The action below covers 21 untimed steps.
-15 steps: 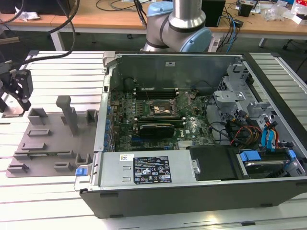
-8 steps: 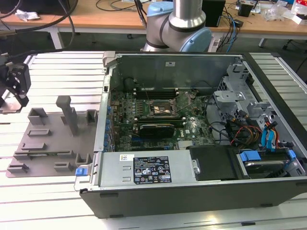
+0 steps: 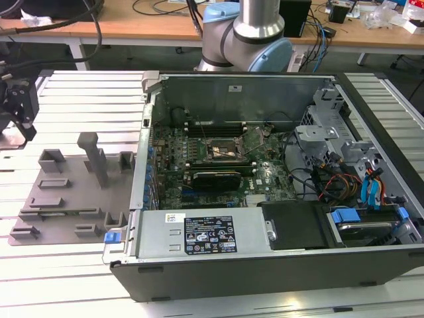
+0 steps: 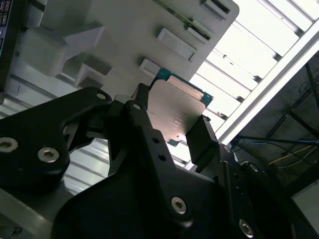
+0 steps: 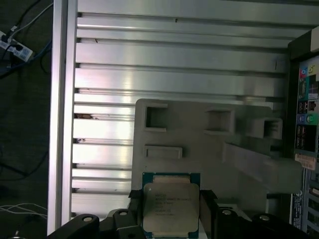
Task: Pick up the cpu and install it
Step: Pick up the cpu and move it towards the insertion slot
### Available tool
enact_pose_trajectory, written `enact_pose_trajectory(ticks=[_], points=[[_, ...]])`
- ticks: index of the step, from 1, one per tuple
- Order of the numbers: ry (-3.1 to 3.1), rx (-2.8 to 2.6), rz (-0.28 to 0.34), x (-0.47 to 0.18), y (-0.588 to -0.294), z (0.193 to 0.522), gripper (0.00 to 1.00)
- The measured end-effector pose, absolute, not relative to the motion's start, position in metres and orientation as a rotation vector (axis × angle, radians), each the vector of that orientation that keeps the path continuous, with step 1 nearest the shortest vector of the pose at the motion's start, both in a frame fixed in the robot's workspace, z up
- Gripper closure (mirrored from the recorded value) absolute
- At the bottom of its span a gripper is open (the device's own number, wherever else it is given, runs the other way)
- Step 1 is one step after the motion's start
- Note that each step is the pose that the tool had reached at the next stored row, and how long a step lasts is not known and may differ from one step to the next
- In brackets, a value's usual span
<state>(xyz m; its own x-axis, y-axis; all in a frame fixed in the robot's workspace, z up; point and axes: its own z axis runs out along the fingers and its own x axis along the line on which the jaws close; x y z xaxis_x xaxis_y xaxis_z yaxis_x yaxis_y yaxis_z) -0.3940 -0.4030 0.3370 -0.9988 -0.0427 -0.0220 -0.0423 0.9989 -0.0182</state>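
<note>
The cpu [image 5: 170, 206], a small square chip with a silvery top and green edge, sits between my gripper's [image 5: 171, 215] two black fingers, which are shut on its opposite sides. In the second wrist view the cpu [image 4: 175, 110] is held the same way by the gripper [image 4: 173, 124], with the grey tray [image 4: 124, 30] behind it. In the exterior view the gripper [image 3: 18, 112] hangs at the far left, beyond the left end of the grey tray [image 3: 66, 199]. The motherboard socket [image 3: 224, 151] lies open inside the computer case.
The open computer case [image 3: 265, 179] takes up the middle and the exterior view's right, with cables, a drive bay and a power supply inside. The grey tray has upright posts [image 3: 93, 156]. A slatted aluminium table [image 3: 79, 93] lies under everything. A desk stands behind.
</note>
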Motion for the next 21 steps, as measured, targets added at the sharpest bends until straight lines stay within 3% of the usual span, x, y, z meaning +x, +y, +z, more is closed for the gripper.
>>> enact_pose_trajectory(ticks=[21], points=[[3.118, -0.066, -0.028, -0.394, -0.399, 0.371, 0.45]])
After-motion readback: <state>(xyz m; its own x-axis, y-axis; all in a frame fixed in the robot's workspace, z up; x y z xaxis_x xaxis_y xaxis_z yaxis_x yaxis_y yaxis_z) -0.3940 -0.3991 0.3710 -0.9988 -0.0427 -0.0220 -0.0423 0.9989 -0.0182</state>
